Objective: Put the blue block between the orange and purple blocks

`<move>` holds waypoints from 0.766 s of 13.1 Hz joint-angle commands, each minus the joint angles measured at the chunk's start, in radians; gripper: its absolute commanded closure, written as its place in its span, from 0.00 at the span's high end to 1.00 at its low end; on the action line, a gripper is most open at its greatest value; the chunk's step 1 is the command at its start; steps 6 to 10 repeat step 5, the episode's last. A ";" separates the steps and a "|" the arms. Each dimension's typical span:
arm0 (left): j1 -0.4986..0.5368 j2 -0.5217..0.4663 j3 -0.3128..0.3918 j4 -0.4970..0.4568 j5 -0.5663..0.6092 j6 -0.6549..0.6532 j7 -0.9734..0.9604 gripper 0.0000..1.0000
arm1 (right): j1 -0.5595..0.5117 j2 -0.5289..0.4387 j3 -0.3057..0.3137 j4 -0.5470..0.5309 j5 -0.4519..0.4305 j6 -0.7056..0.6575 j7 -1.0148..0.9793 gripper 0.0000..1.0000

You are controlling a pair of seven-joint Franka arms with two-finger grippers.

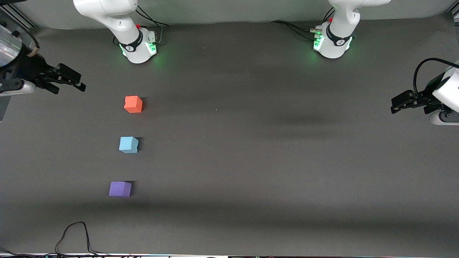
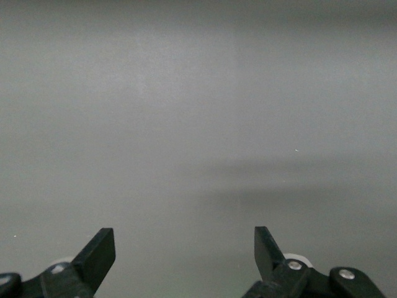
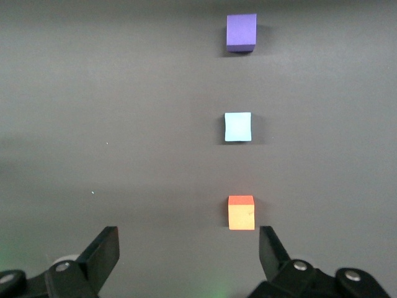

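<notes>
Blue block already sits on the surface between orange block and purple block, in line, apart from both; my right claw and left claw hang wide open, empty, nothing left.

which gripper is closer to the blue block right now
The right gripper, open over the table's edge at the right arm's end, closer to the blue block than the left one. The left gripper waits open at the left arm's end.
</notes>
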 commanded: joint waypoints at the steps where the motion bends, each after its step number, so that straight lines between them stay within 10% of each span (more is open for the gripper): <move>1: 0.001 -0.008 -0.003 -0.010 0.005 0.015 0.000 1.00 | -0.054 -0.011 0.043 -0.018 -0.021 0.003 0.016 1.00; 10: 0.001 -0.008 -0.003 -0.010 0.007 0.015 0.000 1.00 | -0.080 -0.009 0.056 -0.018 -0.024 -0.004 0.010 1.00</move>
